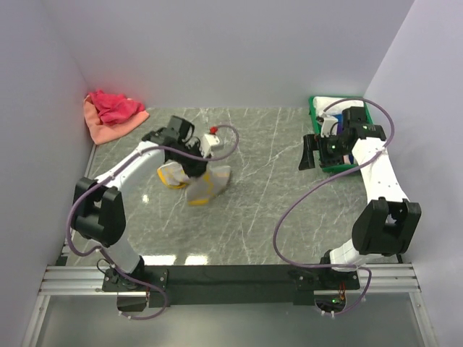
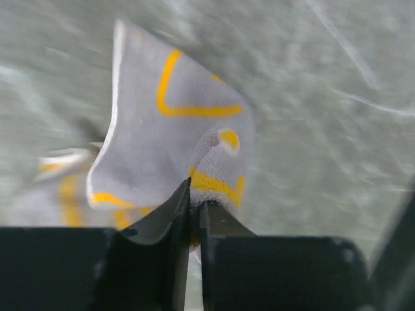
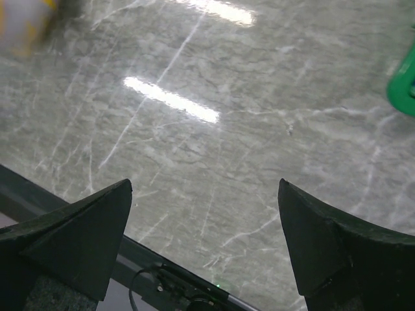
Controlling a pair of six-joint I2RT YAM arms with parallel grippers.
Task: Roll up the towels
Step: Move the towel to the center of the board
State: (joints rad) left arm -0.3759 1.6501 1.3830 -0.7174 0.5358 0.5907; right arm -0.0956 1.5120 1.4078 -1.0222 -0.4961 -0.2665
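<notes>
Grey marbled counter (image 1: 268, 195) seen from above, with two robot arms bolted at its near edge; the left gripper (image 2: 194, 194) has its jaws pinched shut on a fold of the yellow-striped towel (image 2: 168, 142); the cloth hangs crumpled directly beneath that gripper, and blur hides whether its lowest corner touches the counter.

Well beyond the left gripper, off to its left in the far corner, a crimson pink towel (image 1: 116, 103) lies heaped on a salmon orange towel (image 1: 101, 129); both are loose.

The right gripper (image 3: 204, 188) hangs with its jaws spread wide and nothing between them, only bare counter below; just behind it sits a green tray (image 1: 316, 108) holding white and blue cloths, partly hidden by the arm, so whether they are all rolled cannot be told.

Judging by this, the task looks partly done; no finished roll is visible on the counter; the held towel would need spreading flat and rolling, and the two heaped towels wait untouched.
</notes>
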